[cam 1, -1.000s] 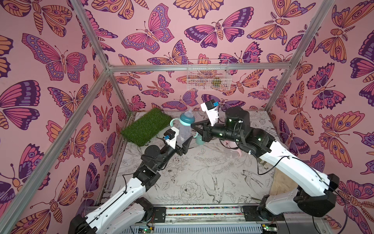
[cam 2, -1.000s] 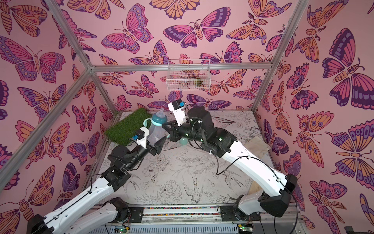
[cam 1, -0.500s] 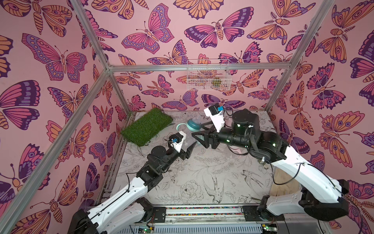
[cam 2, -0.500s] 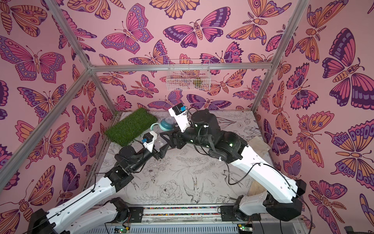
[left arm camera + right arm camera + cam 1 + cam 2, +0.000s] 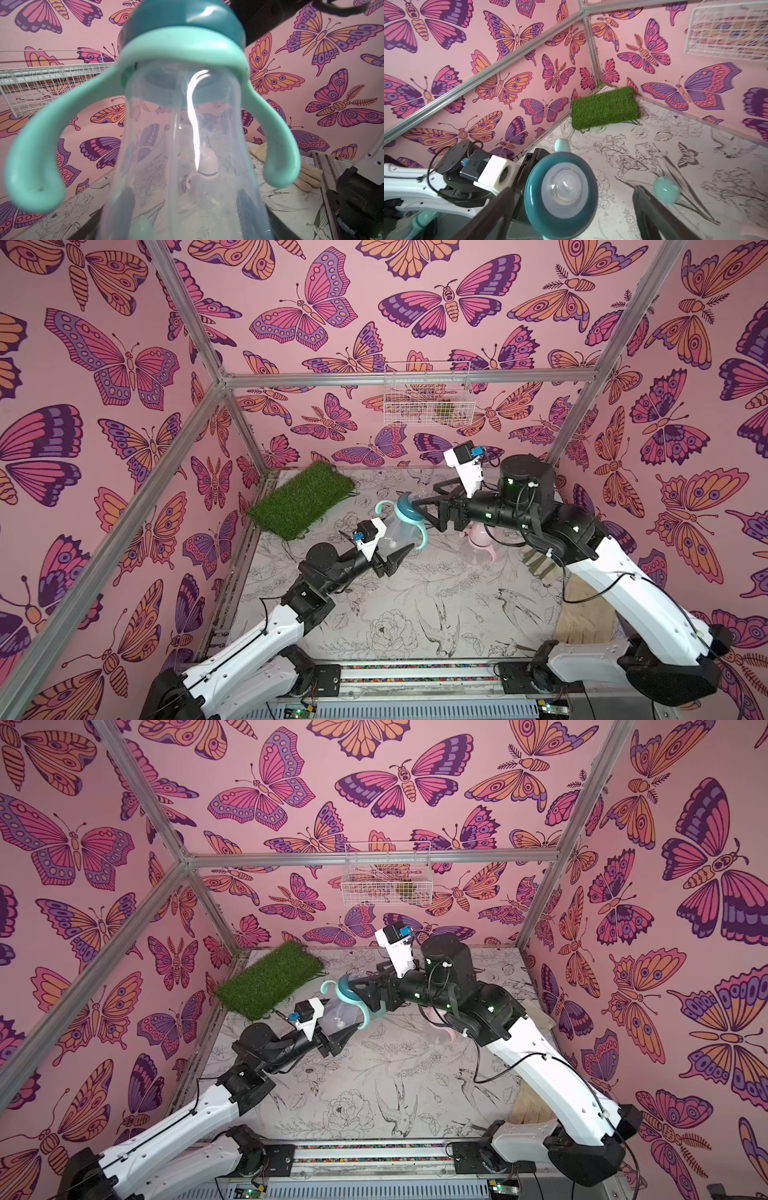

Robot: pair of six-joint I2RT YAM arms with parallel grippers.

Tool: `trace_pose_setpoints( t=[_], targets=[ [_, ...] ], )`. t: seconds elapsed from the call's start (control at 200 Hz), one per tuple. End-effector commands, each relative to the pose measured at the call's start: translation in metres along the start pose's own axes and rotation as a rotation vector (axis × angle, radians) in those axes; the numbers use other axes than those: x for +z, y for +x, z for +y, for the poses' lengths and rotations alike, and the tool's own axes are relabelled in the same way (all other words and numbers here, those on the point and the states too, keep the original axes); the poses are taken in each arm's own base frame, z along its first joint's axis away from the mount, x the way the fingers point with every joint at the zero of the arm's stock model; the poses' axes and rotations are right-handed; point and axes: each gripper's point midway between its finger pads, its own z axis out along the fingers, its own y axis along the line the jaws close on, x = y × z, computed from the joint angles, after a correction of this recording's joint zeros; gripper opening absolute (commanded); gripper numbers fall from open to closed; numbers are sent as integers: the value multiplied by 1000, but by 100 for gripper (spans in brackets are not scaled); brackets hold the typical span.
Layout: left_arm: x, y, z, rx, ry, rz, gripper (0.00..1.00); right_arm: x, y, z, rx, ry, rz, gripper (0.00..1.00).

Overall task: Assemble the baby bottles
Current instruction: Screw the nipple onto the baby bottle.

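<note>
While the left gripper [image 5: 390, 548] clamps the lower end of the clear bottle [image 5: 392, 533], holding it tilted in the air over the middle of the table [image 5: 415, 614], a little toward the far edge, the right gripper [image 5: 426, 512] sits at the top end with its jaws spread wide. In the right wrist view there is daylight on both sides of the teal collar [image 5: 533, 199], so that pincer is gripping nothing.

And look at the state of this one! The teal two-handled ring [image 5: 180, 47] is seated round the neck and both handles curve down the sides. The collar sits above the ring, apparently square, and the pale nipple [image 5: 562, 187] pokes through its centre. By my reckoning, the screw-on step is still under way for this bottle. What's missing is the domed cap: the nipple is bare, and I can't pick out a cap anywhere for certain.

There's more to do, too. Under the right arm, toward the far right of the table, lies a pink-handled piece [image 5: 480, 537], half hidden, so I can't tell how complete it is. A third bottle doesn't show at all. The grass mat [image 5: 303, 499] in the far left corner sits bare.
</note>
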Motion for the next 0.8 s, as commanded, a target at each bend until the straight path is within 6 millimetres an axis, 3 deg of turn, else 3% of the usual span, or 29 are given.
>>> trace_pose_setpoints(
  t=[0.0, 0.436, 0.796],
  targets=[
    [-5, -23, -7, 16, 39, -94, 0, 5, 1, 19, 18, -127, 10, 93],
    [-3, -25, -9, 9, 58, -90, 0, 26, 13, 22, 56, -195, 71, 86],
    [-1, -16, -6, -11, 45, -56, 0, 35, 20, 14, 63, -168, 98, 49]
  ],
)
